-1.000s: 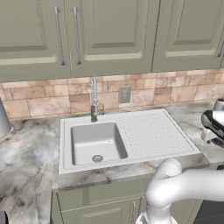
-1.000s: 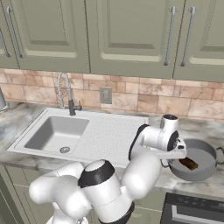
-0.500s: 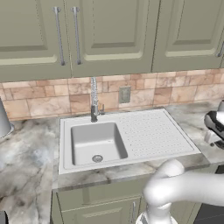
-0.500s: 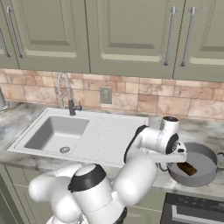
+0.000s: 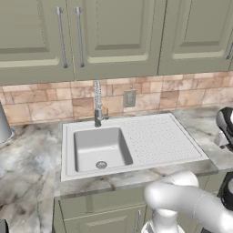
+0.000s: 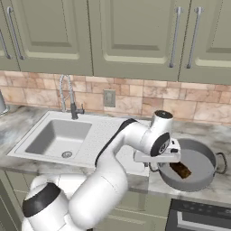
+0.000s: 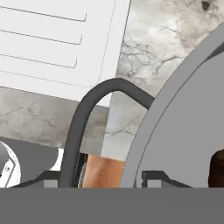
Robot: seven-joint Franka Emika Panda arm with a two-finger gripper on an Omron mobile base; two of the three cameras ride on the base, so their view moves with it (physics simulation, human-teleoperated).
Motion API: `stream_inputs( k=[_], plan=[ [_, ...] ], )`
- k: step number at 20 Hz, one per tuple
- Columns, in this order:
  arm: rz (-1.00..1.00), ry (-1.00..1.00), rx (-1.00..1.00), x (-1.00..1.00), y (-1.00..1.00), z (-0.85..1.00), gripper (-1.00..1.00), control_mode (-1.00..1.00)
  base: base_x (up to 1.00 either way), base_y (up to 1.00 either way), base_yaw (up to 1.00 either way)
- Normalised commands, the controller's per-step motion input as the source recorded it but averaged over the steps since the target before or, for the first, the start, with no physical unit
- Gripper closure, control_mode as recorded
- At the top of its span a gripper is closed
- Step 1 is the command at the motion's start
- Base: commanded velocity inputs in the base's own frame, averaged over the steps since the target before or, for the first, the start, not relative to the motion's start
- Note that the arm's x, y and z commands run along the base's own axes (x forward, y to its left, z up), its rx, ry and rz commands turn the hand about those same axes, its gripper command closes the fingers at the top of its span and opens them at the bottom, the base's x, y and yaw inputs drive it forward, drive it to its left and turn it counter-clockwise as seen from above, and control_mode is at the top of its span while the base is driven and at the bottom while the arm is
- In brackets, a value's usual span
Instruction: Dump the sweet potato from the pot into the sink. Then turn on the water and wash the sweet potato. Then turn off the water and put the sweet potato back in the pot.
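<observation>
The pot [image 6: 204,155] is a dark grey round pan on the counter right of the sink [image 6: 57,135]; its edge also shows at the far right [image 5: 226,122]. The sweet potato [image 6: 181,169], a dark brown lump, lies inside it and shows at the right edge of the hand view [image 7: 218,168]. My gripper [image 6: 155,163] is at the pot's left side. In the hand view the gripper [image 7: 103,179] is open, its jaws either side of the dark loop handle [image 7: 89,109] and the pot wall [image 7: 175,118]. No water runs from the chrome faucet [image 6: 67,94].
The dotted drainboard [image 6: 106,135] lies between basin and pot. A stove edge [image 6: 198,219] sits below the pot. A pale grey cylinder [image 5: 3,125] stands at the counter's far left. Cabinets hang overhead, and a wall outlet [image 6: 109,98] is on the tiled backsplash.
The arm's elbow has swung and the hand has moved left and slightly up at the pot's left handle. The jaws have narrowed slightly. Pot and sweet potato have shifted a little to the left.
</observation>
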Motion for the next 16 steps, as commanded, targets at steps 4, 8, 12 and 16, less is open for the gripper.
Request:
stream_inputs(
  k=[4, 8, 12, 16],
  plan=[
    [0.07, -0.11, 0.08, -0.25, 0.93, 0.59, 1.00, -1.00, 0.00, 0.00, 0.00],
    [0.15, -0.14, 0.11, 0.00, 0.83, 0.38, 1.00, -1.00, 0.00, 0.00, 0.00],
    [0.18, -0.10, 0.14, 0.11, 0.77, 0.32, 1.00, -1.00, 0.00, 0.00, 0.00],
    [0.19, -0.05, 0.15, 0.11, 0.83, 0.29, 1.00, -1.00, 0.00, 0.00, 0.00]
  ],
)
